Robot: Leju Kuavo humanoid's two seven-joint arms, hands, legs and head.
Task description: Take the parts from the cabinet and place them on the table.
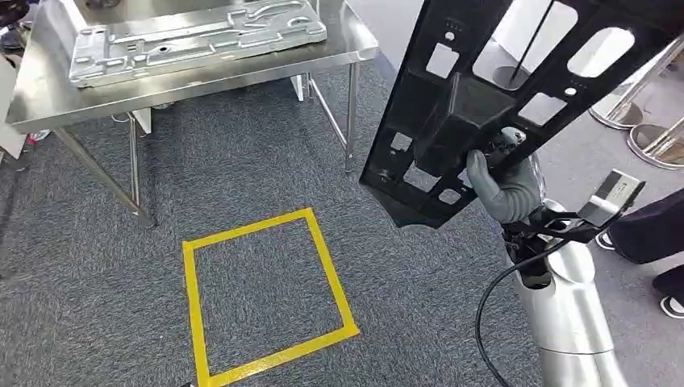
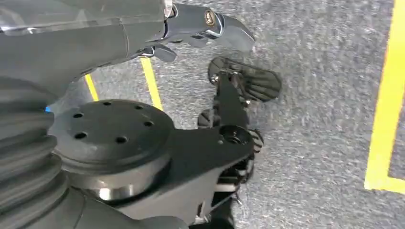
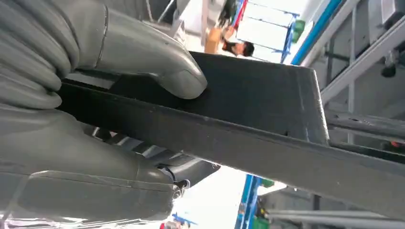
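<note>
Raised right hand (image 1: 506, 189) grips a black panel (image 1: 516, 89); left hand (image 2: 200, 28) hangs, holding nothing

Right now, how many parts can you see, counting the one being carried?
2: a silver part lying on the steel table, and a black part held up by the right robot hand. Others may be out of view.

Layout, referenced to the yellow tape square on the carpet (image 1: 262, 298).
Steel table (image 1: 48, 97) behind it, silver stamped metal panel (image 1: 193, 36) lying on top. Black perforated plastic panel (image 1: 516, 89) to its right, held up in right hand (image 1: 504, 189); person's feet (image 1: 657, 266) farther right.
</note>
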